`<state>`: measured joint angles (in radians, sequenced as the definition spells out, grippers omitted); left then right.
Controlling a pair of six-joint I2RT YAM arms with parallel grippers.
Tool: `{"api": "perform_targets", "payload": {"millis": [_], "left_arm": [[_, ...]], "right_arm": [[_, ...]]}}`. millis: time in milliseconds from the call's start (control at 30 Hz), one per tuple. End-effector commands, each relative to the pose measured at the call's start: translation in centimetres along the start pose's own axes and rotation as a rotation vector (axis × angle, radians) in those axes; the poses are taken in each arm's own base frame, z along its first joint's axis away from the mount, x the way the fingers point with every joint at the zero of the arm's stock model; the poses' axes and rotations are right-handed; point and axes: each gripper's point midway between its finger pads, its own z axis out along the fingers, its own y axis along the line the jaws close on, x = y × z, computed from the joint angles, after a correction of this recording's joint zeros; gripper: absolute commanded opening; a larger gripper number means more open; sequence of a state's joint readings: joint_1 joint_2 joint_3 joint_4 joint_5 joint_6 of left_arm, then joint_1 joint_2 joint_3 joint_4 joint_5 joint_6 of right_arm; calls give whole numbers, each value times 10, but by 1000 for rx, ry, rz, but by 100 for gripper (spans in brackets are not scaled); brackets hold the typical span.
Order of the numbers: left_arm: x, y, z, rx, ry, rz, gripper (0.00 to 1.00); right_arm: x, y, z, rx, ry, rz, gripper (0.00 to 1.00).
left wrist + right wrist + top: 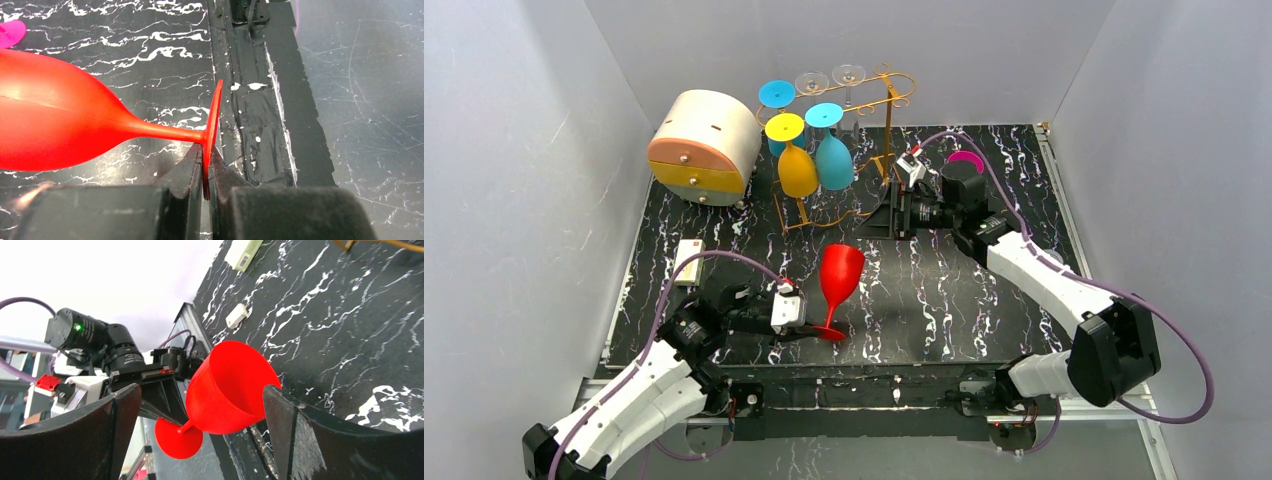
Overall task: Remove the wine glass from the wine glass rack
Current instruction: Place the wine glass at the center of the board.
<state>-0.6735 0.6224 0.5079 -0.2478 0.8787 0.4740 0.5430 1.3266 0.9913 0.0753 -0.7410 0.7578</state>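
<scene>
Two end effectors: left end effector (206,161) is pinching the red wine glass (840,272) by its foot rim above the bench (944,300); right end effector (872,222) is gaping wide near the wine glass rack (888,105).

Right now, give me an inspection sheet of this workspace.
Surface: black table with white marble veins.
Job's things: red wine glass off the rack, upright near the front; wine glass rack at the back, a yellow glass and a blue glass hanging on it upside down.
Clutter: round drawer box back left; small white box at the left edge; magenta glass behind the right arm.
Grippers: left end effector shut on the red glass's foot; right end effector open, beside the rack.
Cables: purple cables loop along both arms.
Surroundings: plain pale walls on three sides.
</scene>
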Motion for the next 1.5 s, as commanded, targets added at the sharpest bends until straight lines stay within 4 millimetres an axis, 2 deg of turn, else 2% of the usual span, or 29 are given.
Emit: {"api": "perform_targets", "payload": {"millis": [0, 133, 233, 433, 667, 800, 933, 1000, 1233, 1367, 1467], "left_arm": [[-18, -11, 1, 73, -68, 16, 0], [-18, -9, 1, 77, -43, 18, 0], [-22, -3, 1, 63, -40, 29, 0], [-8, 1, 3, 61, 31, -6, 0], [-5, -2, 4, 73, 33, -37, 0], [-6, -4, 0, 80, 58, -25, 0], [-2, -3, -6, 72, 111, -1, 0], [1, -2, -6, 68, 120, -3, 0], [5, -2, -5, 71, 130, -14, 0], [7, 0, -6, 56, 144, -14, 0], [8, 3, -7, 39, 157, -16, 0]], "right_arm": [[0, 18, 4, -110, 95, -12, 99], [14, 18, 10, -184, 224, 70, 96], [25, 16, 13, -212, 278, 85, 90], [33, 23, 6, -249, 318, 36, 84], [43, 39, -8, -337, 363, -3, 76], [48, 49, -17, -411, 394, -27, 64], [49, 50, -17, -416, 397, -22, 48], [48, 49, -16, -413, 398, -16, 44], [47, 49, -15, -391, 386, -10, 42], [48, 59, -7, -409, 387, -28, 41], [52, 62, -8, -438, 421, -42, 40]]}}
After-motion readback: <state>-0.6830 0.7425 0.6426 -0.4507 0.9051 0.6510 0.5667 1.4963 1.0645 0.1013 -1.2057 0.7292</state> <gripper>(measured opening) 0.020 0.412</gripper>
